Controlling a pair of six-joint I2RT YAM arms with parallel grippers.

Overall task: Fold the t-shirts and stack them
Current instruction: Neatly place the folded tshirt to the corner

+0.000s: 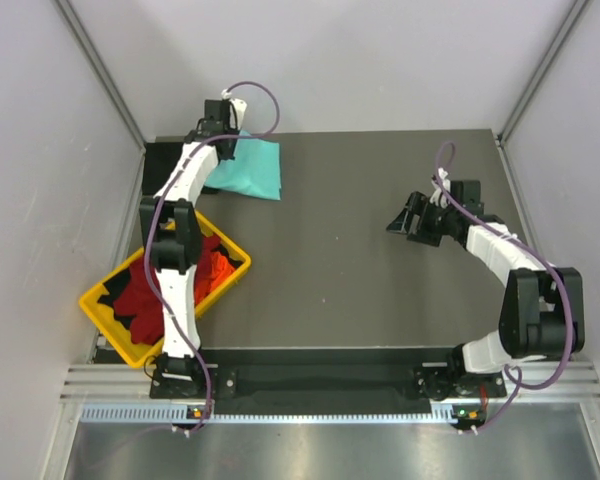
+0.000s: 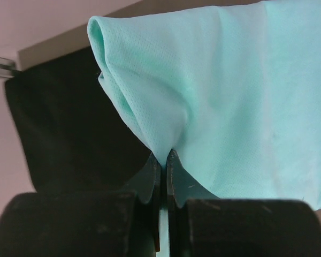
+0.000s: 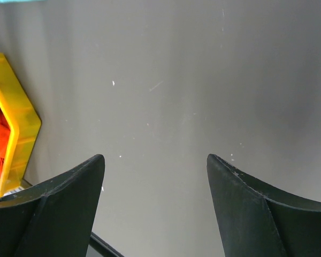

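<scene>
Currently left claw (image 2: pixel 161 156) pinches mint t-shirt (image 2: pixel 230 96); right claw (image 3: pixel 155 156) agape.

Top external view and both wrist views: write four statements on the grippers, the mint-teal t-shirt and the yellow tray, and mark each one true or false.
1. The left gripper is shut on the mint-teal t-shirt. True.
2. The right gripper holds a red t-shirt. False: it is open and empty over the table.
3. The yellow tray sits at the table's left side. True.
4. The mint-teal t-shirt lies in the yellow tray. False: it is at the far left of the table, outside the tray, which holds red cloth.
</scene>
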